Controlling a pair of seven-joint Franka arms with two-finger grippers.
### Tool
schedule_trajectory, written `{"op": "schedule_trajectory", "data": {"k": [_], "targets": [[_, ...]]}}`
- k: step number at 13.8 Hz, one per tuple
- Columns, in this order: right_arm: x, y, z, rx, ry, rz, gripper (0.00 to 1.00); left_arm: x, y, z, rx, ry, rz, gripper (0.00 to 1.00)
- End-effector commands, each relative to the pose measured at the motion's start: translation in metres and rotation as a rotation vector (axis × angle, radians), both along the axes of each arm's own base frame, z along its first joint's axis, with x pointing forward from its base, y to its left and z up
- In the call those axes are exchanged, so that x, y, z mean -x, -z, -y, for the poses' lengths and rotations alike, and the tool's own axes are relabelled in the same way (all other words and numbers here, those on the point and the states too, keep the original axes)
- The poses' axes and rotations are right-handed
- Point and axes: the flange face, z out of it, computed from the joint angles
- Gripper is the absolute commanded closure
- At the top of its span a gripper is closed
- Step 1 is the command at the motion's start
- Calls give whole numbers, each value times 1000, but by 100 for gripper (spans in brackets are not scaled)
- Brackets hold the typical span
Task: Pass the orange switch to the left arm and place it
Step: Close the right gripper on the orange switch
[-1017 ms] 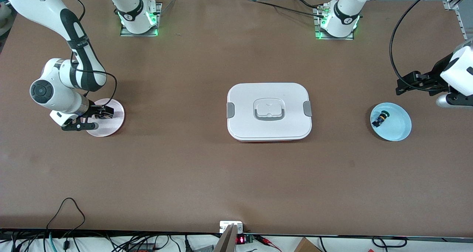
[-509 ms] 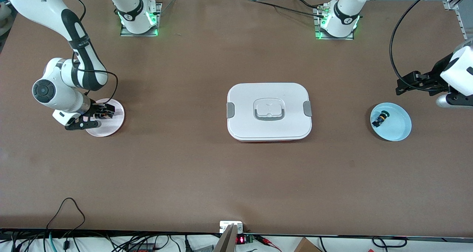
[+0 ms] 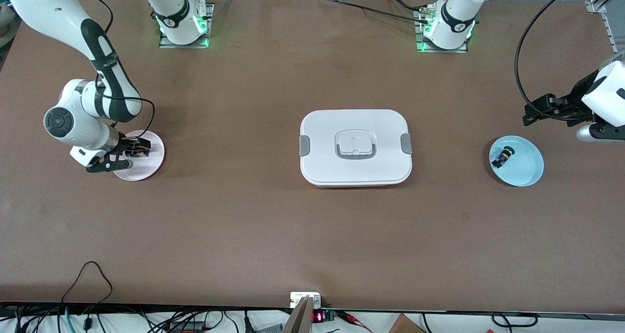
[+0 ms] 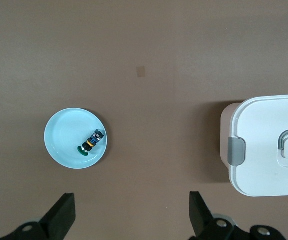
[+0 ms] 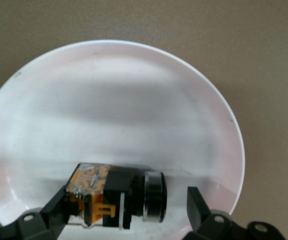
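The orange switch (image 5: 116, 197) lies on its side on the pink plate (image 3: 152, 166), between the fingers of my right gripper (image 3: 140, 149). The gripper is low over the plate and open. In the right wrist view (image 5: 129, 206) one finger is at the switch's orange end and the other stands a little apart from its black cap. My left gripper (image 3: 531, 112) is open and empty, up in the air at the left arm's end of the table, and it also shows in the left wrist view (image 4: 132, 212). The white box (image 3: 355, 147) sits mid-table between the arms.
A light blue plate (image 3: 526, 171) at the left arm's end holds a small switch with blue and green parts (image 3: 503, 157). The left wrist view shows this plate (image 4: 64, 137), that switch (image 4: 90, 145) and one end of the box (image 4: 268, 145). Cables run along the table edge nearest the camera.
My right arm's wrist has shifted slightly over the pink plate, with the gripper staying low around the switch. The left arm has not moved.
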Motion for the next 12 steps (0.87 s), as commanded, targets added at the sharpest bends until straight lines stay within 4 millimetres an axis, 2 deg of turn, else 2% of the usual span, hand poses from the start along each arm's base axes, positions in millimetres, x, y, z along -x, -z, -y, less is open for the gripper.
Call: {"op": "schedule_trajectory", "data": {"k": [1,9,10,12], "targets": [[2,2,0,0,-22,2,0,-4,-5,2,-28,-2,3,0],[2,7,-4,-1,-26,-7,0,-4,-5,2,-28,-1,1,0],[2,7,-4,-2,-28,-7,5,-4,-5,1,-29,-1,3,0],[0,4,-6,-2,-28,-3,33,-5,-3,2,-28,1,0,0]]}}
